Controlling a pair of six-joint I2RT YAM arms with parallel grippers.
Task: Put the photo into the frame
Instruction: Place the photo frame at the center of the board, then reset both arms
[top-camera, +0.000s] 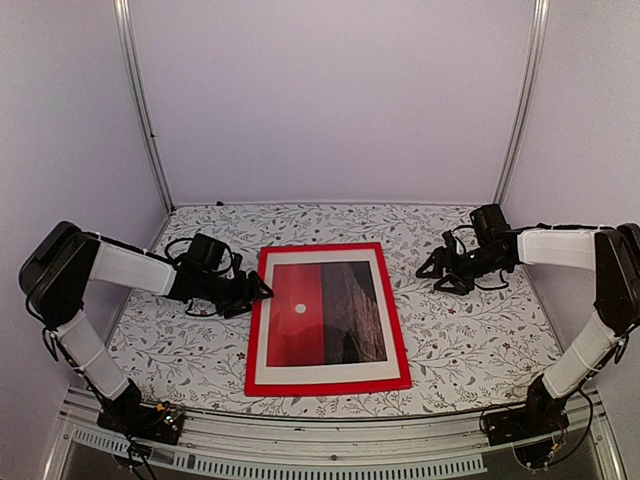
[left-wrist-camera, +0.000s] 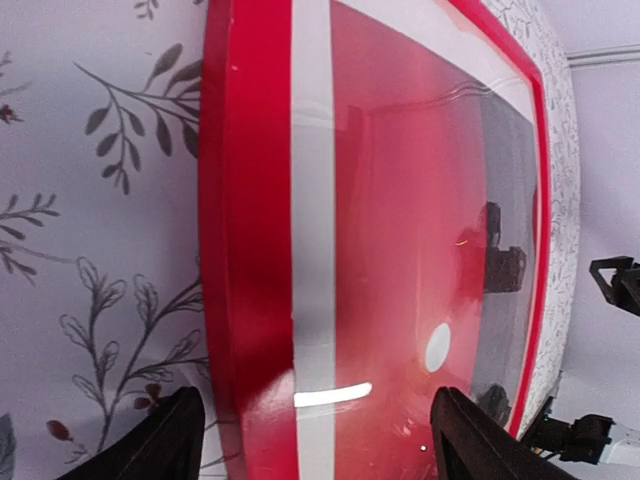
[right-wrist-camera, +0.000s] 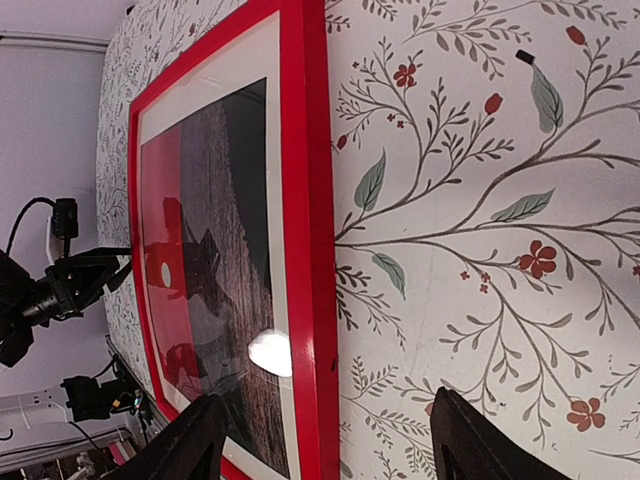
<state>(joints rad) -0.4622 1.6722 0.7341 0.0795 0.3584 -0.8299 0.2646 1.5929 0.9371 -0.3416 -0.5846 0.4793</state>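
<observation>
frame (top-camera: 330, 385): flat on the flowery desk (top-camera: 480, 340), face up, between the two arms
photo (top-camera: 325, 312): sits inside it, white mat (top-camera: 330, 372) round it
progress: looks basically done to me, only backing the arms off is left
left end effector (top-camera: 258, 289): released, spread wide right at the left rail, holding nothing
right end effector (top-camera: 436, 270): released too, well apart to the right
in the way: just the left one, so close it could nudge the rail
</observation>
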